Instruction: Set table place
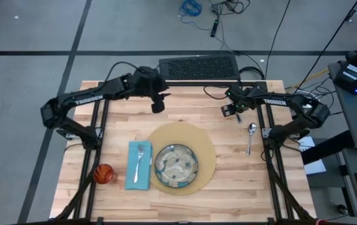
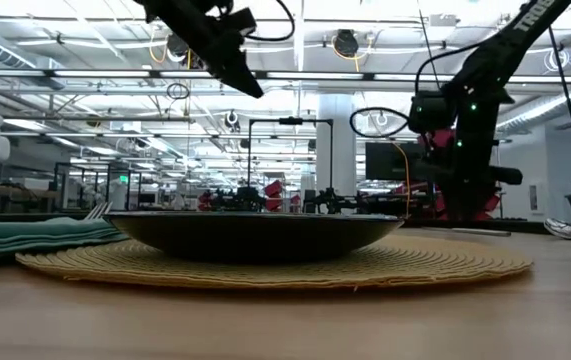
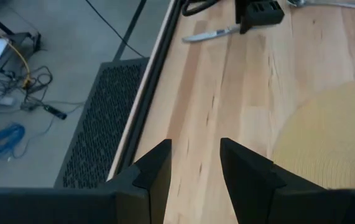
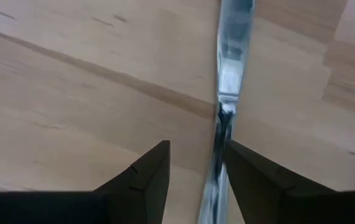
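Table point(image 1: 228, 187), "TROSSEN" lettering on both dark arms.

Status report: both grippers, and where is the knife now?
Right gripper down over the knife, fingers astride its handle. Left gripper open, empty, above the table. Nothing in the way.

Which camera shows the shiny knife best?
The right wrist view: the slim silver metal knife fills it, lying between the right end effector fingers. The high view shows a speck; the left wrist view shows it far off; the low view shows only a thin sliver.
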### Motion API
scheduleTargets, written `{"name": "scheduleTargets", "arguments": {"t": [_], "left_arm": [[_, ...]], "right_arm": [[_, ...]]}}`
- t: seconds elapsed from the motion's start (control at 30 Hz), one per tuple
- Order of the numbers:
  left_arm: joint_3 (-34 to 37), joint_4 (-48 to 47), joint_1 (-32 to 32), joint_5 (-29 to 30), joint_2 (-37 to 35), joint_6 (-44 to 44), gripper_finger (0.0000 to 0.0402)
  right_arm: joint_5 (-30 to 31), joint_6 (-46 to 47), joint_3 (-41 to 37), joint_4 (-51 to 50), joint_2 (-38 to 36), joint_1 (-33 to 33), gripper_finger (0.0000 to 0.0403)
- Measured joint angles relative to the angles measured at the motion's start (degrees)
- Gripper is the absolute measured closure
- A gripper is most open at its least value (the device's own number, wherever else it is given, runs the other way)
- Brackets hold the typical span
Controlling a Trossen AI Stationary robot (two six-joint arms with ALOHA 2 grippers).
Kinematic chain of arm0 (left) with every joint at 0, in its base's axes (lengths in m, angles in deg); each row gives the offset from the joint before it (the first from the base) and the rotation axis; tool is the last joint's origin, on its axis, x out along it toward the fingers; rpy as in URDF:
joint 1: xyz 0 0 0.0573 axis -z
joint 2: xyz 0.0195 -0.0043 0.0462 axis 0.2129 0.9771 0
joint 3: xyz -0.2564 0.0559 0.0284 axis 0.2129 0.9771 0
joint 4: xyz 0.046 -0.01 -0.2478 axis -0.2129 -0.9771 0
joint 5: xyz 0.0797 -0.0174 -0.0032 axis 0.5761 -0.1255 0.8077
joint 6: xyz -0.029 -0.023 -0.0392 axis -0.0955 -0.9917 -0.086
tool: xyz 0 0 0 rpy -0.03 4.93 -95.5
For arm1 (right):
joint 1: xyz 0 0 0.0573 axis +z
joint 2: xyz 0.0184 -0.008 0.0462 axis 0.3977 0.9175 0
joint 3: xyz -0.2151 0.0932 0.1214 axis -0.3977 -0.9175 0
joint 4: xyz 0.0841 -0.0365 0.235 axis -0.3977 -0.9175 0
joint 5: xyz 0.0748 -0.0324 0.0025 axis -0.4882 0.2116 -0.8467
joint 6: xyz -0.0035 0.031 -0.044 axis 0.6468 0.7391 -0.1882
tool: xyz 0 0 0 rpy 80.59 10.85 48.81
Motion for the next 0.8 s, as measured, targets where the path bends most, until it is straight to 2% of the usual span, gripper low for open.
{"name": "scheduleTargets", "arguments": {"t": [0.37, 0.47, 0.67, 0.8], "left_arm": [[0.0, -4.6, 0.1, -1.3, -4.0, 0.0, 0.0279], [0.0, -5.2, 0.1, -1.3, -5.2, -0.1, 0.0279], [0.0, -5.6, 0.1, -1.4, -9.0, -1.2, 0.0279], [0.0, -6.4, 0.2, -2.3, -11.1, -1.5, 0.0279]], "right_arm": [[1.2, -1.3, 0.2, 0.6, 4.4, -2.2, 0.0266], [0.1, -1.3, 0.3, 0.5, 5.3, -2.2, 0.0291], [-1.5, -1.6, 0.3, 0.5, 5.8, -2.1, 0.0382], [-1.9, -0.2, 0.3, 0.2, 5.8, -1.8, 0.0381]]}}
